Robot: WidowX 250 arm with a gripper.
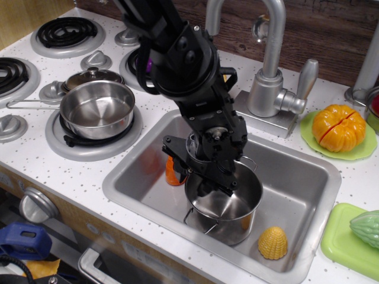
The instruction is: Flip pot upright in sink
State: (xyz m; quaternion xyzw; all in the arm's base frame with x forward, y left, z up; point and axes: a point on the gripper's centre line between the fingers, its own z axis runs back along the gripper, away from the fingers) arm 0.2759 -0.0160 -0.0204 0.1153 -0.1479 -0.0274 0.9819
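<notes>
Jaws (207, 177) reach down over the far-left rim of the pot (228, 210), and they look open around that rim, one finger inside the bowl and one outside, though the black wrist housing hides most of the contact (so the release is a reading, not a certainty).

Only one view is given, looking down over the counter. The pot sits in the middle of the sink (308, 236), mouth up and nearly level, its long axis close to vertical. A wire loop handle (195, 218) shows at its front left, and the opposite loop peeks out at the back rim. An orange carrot (173, 171) stands just beside the pot's left, partly behind the arm; a yellow corn piece (273, 243) lies near its right on the basin floor. On the surface to the left, a long-handled saucepan (98, 109) rests on a burner, well apart.

The pot lies directly beneath the jaws, so the flip looks essentially done. What remains, I judge, is lifting straight up along the pot's axis, so that the rim is not dragged sideways towards the carrot.
</notes>
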